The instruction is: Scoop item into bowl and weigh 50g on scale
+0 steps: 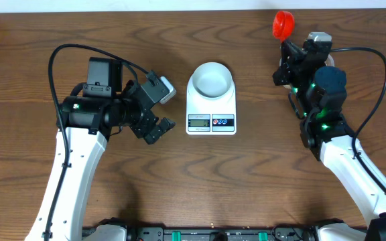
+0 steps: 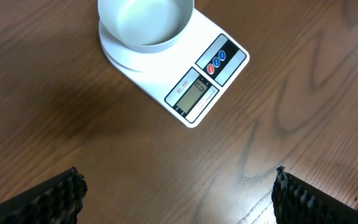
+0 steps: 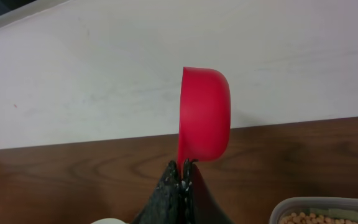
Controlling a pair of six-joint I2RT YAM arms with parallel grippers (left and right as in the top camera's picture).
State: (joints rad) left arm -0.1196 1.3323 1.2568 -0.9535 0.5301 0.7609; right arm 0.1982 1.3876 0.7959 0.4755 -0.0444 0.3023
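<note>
The white scale [image 1: 211, 110] stands at mid-table with the pale bowl [image 1: 211, 79] on its platform; the bowl looks empty. In the left wrist view the bowl [image 2: 145, 22] and the scale [image 2: 197, 81] lie ahead. My left gripper [image 1: 158, 107] hovers just left of the scale, open wide, with only bare wood between its fingers [image 2: 61, 199]. At the back right my right gripper [image 1: 288, 50] is shut on the handle of a red scoop [image 1: 283, 23], held up on its side [image 3: 204, 115]. The tan beans, the item [image 3: 316, 218], show in a clear tub.
The clear plastic tub [image 3: 328, 208] sits at the lower right of the right wrist view; in the overhead view my right arm [image 1: 327, 87] covers it. A pale wall [image 3: 104, 74] rises behind the table's back edge.
</note>
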